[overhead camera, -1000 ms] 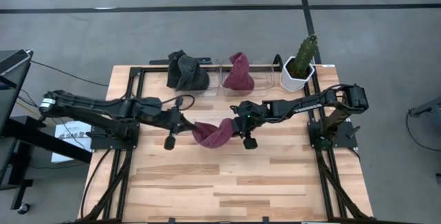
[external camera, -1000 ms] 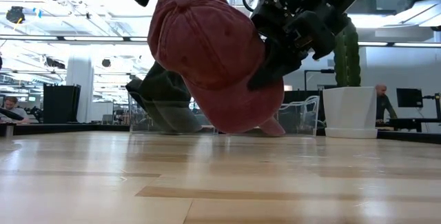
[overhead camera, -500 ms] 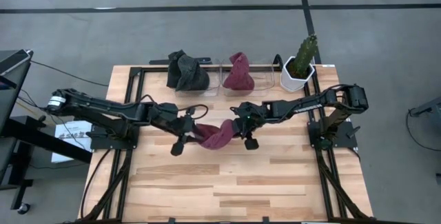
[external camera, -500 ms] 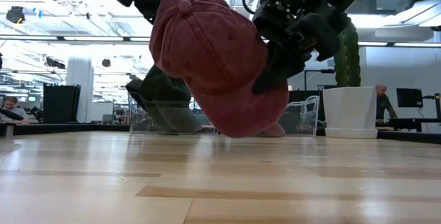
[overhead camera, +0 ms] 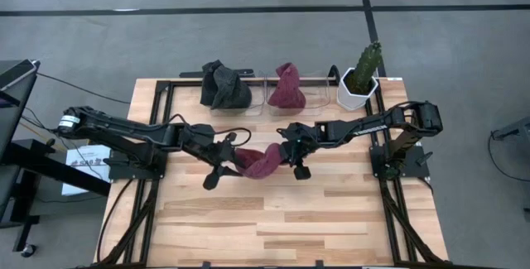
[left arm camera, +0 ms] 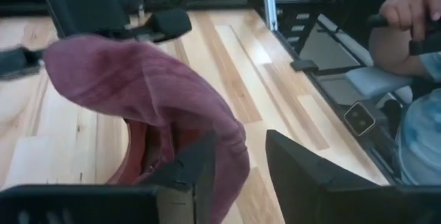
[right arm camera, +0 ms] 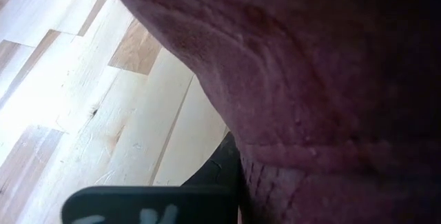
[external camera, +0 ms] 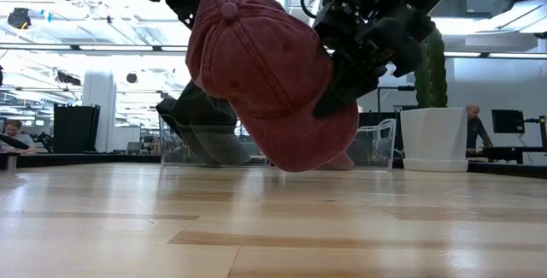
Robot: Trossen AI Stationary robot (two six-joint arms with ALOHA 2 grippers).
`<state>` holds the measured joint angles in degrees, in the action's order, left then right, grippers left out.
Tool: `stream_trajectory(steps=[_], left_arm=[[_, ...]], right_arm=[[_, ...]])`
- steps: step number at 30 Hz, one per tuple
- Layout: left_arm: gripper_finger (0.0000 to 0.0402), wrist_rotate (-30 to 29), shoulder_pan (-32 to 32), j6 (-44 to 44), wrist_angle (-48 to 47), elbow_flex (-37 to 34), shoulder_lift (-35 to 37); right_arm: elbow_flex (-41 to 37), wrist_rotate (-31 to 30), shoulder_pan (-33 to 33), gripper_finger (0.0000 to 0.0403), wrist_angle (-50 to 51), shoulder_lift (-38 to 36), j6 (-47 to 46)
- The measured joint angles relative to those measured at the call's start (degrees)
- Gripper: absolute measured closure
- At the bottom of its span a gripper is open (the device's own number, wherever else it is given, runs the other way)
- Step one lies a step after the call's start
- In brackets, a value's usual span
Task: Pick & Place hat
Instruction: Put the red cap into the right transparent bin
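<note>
hat [external camera: 269, 81]: red cap hanging above mid-table, not touching the wood, crown button up-left (low view), long axis sloping down to the right
right gripper [overhead camera: 291, 155]: clamped tight on the hat's right side
left gripper [left arm camera: 238, 165]: fingers parted, hat fabric just beside them
</note>
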<state>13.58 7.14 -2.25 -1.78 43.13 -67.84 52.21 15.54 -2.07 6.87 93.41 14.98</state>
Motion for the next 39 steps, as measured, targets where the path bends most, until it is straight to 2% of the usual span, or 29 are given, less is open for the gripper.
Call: stream_trajectory(steps=[12,21,24,29,34,39], left_arm=[[0.0275,-1.45,-0.48,0.24,2.02,0.00,-3.86],[0.0279,-1.73,-2.66,5.48,2.25,0.00,-3.89],[0.0302,-1.75,-2.77,5.56,2.28,0.00,-3.89],[0.0386,-1.72,-2.56,5.65,3.46,0.00,-3.89],[0.0391,1.02,-2.48,5.77,4.18,0.00,-3.89],[0.0392,1.38,-1.92,5.76,5.81,0.00,-3.89]], right_arm=[[0.00,-0.68,0.00,0.0398,-0.02,0.00,0.00],[0.00,-0.67,0.00,0.0397,-0.05,0.00,0.00],[0.00,-0.67,0.00,0.0399,-0.04,0.00,0.00],[0.00,-0.67,0.00,0.0395,-0.31,0.00,0.00],[0.00,-0.65,0.49,0.0391,-2.05,0.00,0.00],[0.00,-0.43,1.58,0.0381,-2.85,0.00,-1.08]])
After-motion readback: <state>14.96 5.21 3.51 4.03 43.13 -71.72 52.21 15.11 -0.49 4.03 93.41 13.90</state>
